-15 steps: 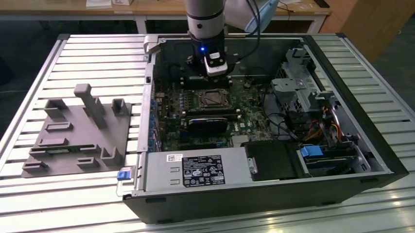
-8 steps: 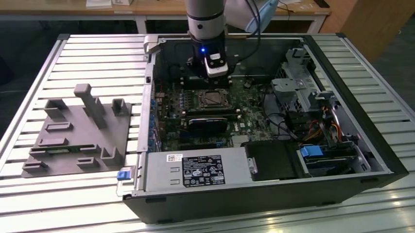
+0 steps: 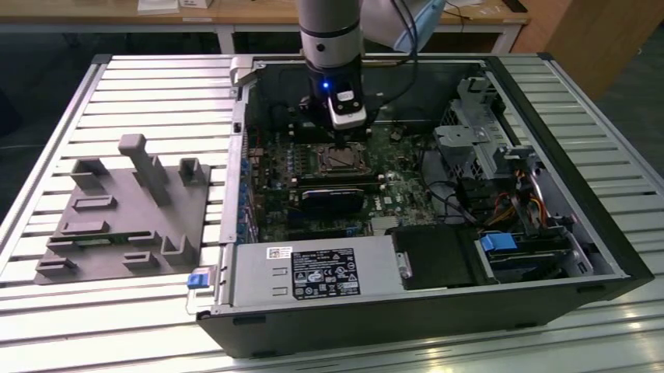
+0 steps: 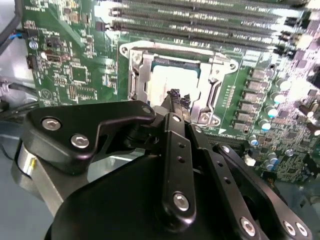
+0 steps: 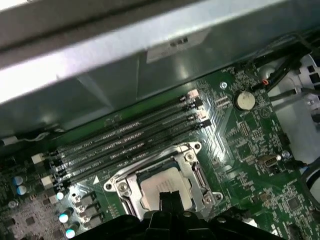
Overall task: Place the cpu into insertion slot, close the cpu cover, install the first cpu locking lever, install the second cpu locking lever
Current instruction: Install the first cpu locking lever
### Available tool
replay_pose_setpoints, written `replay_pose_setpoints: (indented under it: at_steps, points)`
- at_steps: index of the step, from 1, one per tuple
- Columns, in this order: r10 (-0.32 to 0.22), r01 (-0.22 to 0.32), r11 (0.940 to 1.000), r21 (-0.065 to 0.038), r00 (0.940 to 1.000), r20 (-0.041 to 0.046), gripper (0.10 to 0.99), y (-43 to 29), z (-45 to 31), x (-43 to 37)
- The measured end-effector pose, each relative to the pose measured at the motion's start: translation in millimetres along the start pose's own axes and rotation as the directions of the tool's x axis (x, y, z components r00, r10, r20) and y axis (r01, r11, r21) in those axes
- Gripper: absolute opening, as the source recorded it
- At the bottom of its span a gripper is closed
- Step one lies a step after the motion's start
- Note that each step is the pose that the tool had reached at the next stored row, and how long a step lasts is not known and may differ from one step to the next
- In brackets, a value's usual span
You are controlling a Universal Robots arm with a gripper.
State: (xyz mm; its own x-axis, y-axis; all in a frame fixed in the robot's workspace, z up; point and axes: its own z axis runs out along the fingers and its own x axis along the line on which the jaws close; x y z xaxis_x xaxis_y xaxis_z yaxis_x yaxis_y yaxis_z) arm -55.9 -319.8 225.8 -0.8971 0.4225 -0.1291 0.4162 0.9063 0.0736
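We count one chip (image 4: 172, 80), seated in one socket (image 5: 159, 184) under one closed cover (image 4: 210, 90). Our gripper (image 4: 175, 97), fingers pinched together and empty, hangs just above the chip.

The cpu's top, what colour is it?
Pale silvery-beige; the cpu shows best in the first wrist view.
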Motion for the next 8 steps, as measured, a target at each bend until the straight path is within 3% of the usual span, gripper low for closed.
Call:
replay_pose_setpoints:
  at_steps: [8]
  points:
    - [-0.013,0.013,0.9999,-0.001,0.9999,-0.0005,0.102,-0.5,2.0,-5.4]
